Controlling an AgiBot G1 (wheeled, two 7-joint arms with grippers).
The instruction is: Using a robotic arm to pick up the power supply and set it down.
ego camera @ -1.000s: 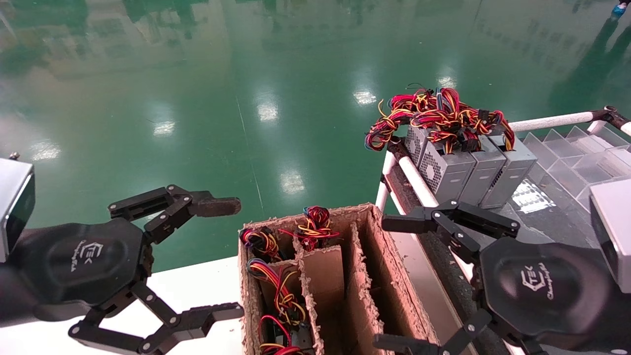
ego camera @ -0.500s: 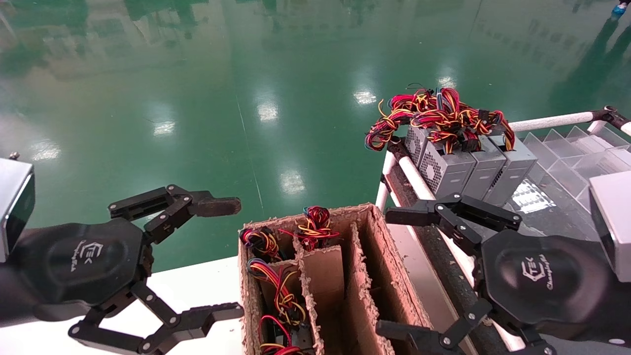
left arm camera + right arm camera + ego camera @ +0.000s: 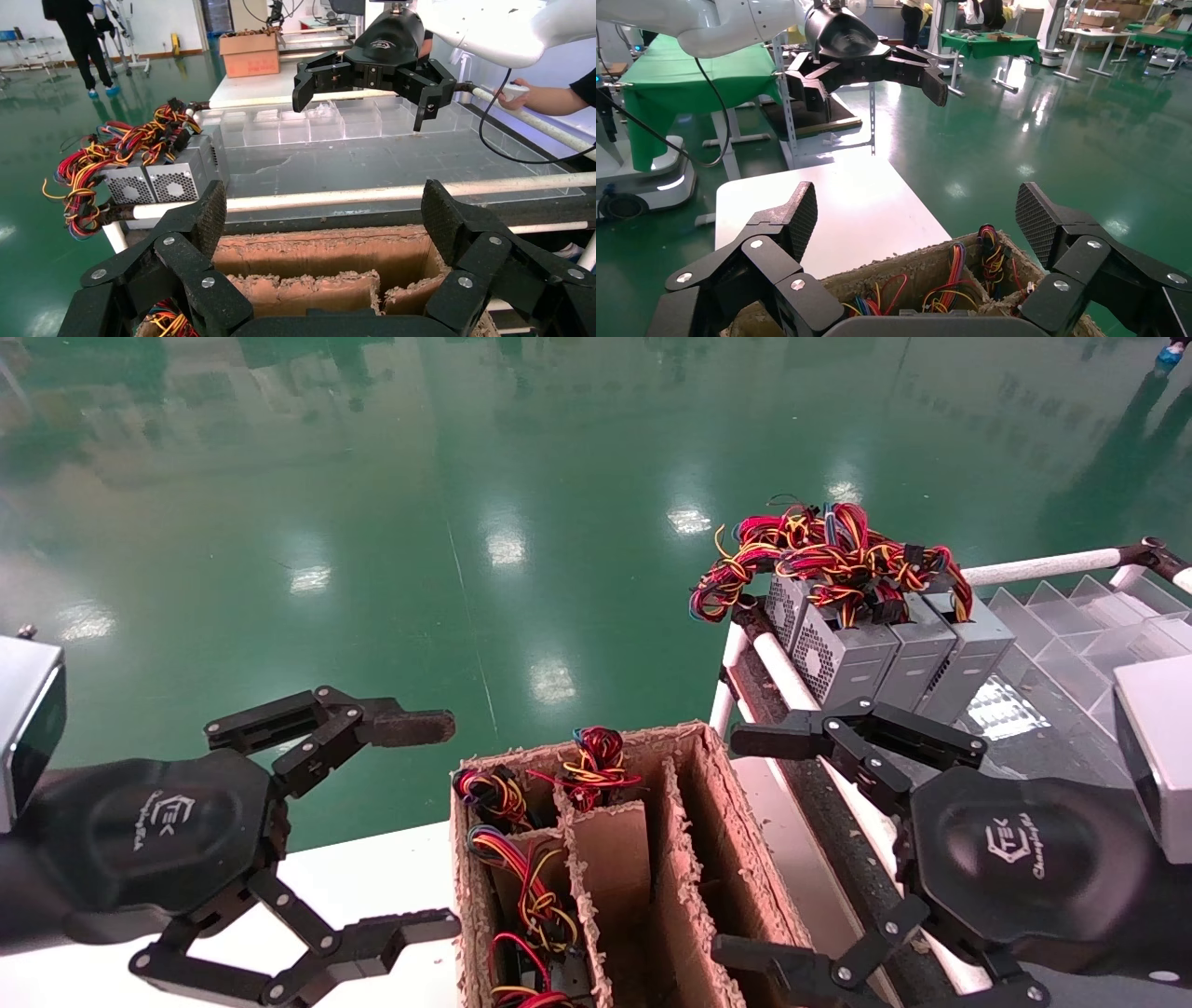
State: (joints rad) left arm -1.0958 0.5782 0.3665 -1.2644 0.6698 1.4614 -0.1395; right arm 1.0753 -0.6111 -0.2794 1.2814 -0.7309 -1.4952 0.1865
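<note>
Four grey power supply boxes (image 3: 894, 658) with perforated faces stand side by side on the rack at the right, with tangled red, yellow and black wires (image 3: 819, 556) on top. They also show in the left wrist view (image 3: 165, 181). My right gripper (image 3: 751, 850) hangs open beside the brown carton's right wall, short of the boxes and holding nothing. On the carton's left, my left gripper (image 3: 419, 828) is open and empty. More wire bundles (image 3: 521, 887) fill the carton's left compartments.
The cardboard carton (image 3: 717, 822) with dividers stands between both grippers on a white table (image 3: 372, 877). The rack has white rails (image 3: 792, 686), and clear plastic dividers (image 3: 1071, 626) sit behind the boxes. Green floor lies beyond.
My right gripper has shifted slightly away, toward the grey boxes. The left arm has not moved.
</note>
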